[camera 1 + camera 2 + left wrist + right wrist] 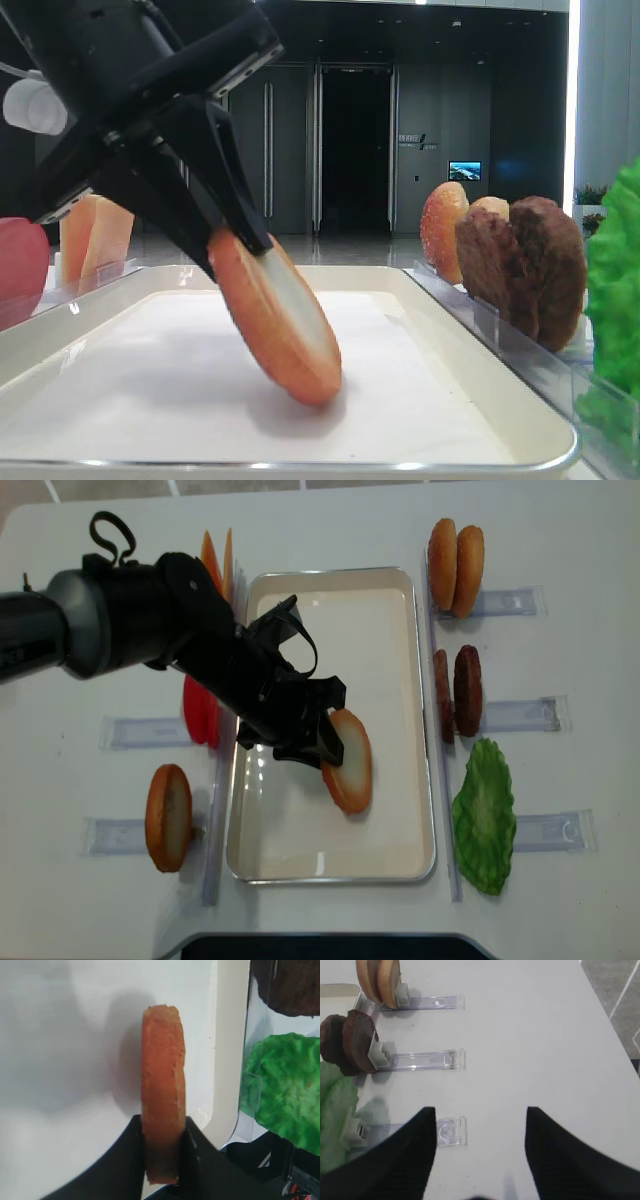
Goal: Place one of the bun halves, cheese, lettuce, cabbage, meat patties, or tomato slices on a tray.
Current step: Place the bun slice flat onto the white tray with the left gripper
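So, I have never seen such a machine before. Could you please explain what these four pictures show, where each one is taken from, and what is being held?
This is a two-armed robot working at a white table. One picture looks straight down from above, one sits low at the tray's edge, and each arm's wrist carries a camera.

The left claw is shut on a bun half, holding it tilted over the cream tray; its lower edge seems to touch the paper lining. The right claw is open and holds nothing, hovering over the bare table.

Beside the tray, clear holders keep toy food standing on edge: more bun halves, meat patties, lettuce, cheese, a tomato slice and another bun.
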